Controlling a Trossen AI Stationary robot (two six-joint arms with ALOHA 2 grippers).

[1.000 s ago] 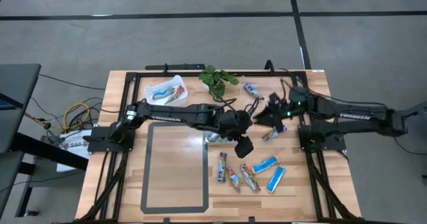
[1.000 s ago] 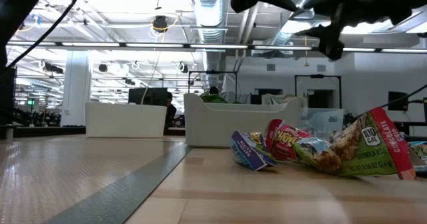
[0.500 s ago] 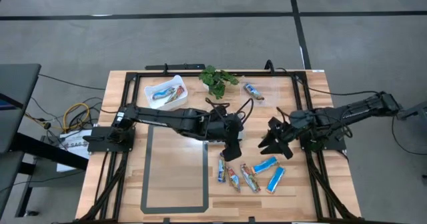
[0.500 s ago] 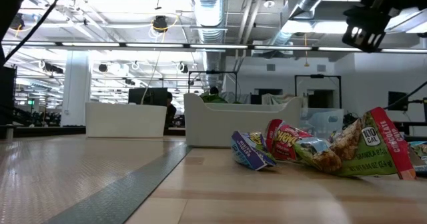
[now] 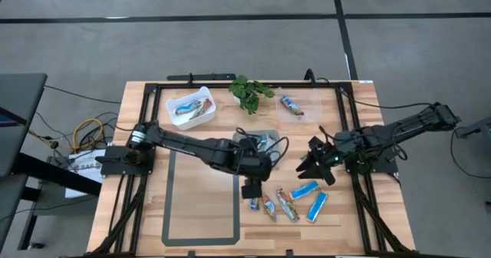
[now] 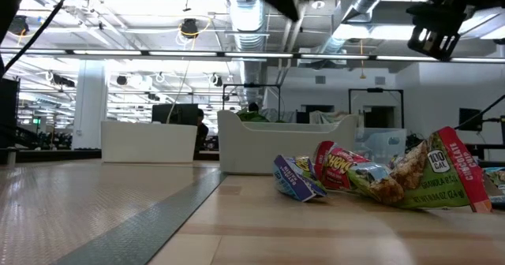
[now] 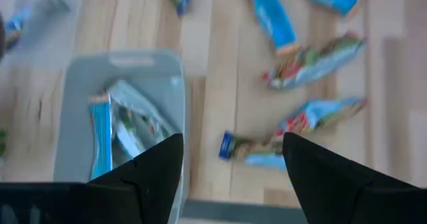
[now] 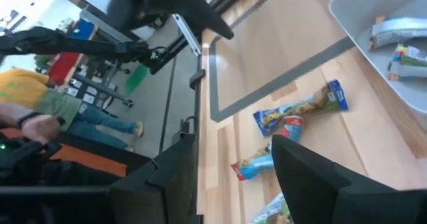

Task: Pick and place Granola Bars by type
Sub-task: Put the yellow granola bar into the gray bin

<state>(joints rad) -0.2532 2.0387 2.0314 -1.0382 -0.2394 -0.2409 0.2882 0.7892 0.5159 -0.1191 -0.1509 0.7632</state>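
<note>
Left gripper, released and empty, hovers at frame center directly above the nearest multicoloured granola bar, its long axis running top-to-bottom.

Grey floor around the wooden table, crossed by dark seam lines. Grey desk corner at left edge; coiled yellow cable beside it. Low view: open-plan room, exposed ceiling ducts, strip lights, white and grey bins on table.

Bright overhead strip lts, left wrist view motion-blurred, soft shadows
</note>
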